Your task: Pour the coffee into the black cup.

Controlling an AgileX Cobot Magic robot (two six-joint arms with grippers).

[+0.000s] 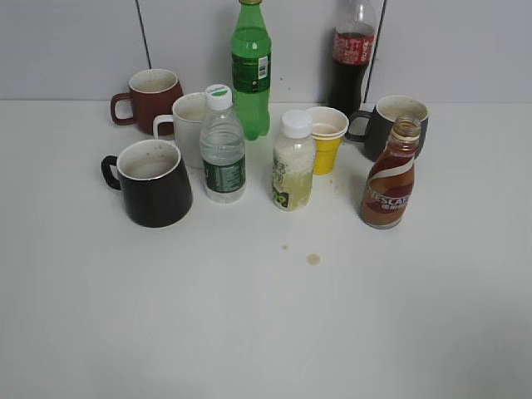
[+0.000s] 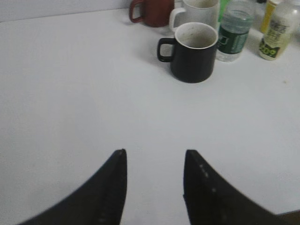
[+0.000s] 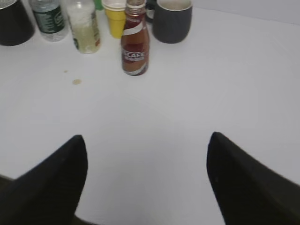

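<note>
The uncapped brown Nescafe coffee bottle (image 1: pixel 390 177) stands upright at the right of the group; it also shows in the right wrist view (image 3: pixel 134 46). The black cup (image 1: pixel 154 182) with cream inside stands at the left, handle to the left, and shows in the left wrist view (image 2: pixel 193 52). My left gripper (image 2: pixel 153 154) is open and empty over bare table, well short of the cup. My right gripper (image 3: pixel 147 138) is wide open and empty, well short of the bottle. Neither gripper shows in the exterior view.
Between cup and coffee stand a water bottle (image 1: pixel 222 146), a white-capped juice bottle (image 1: pixel 293 162) and a yellow cup (image 1: pixel 326 139). Behind are a white mug (image 1: pixel 189 125), dark red mug (image 1: pixel 150 100), green bottle (image 1: pixel 251 70), cola bottle (image 1: pixel 350 58), dark grey mug (image 1: pixel 391 123). Brown drops (image 1: pixel 312 258) mark the table.
</note>
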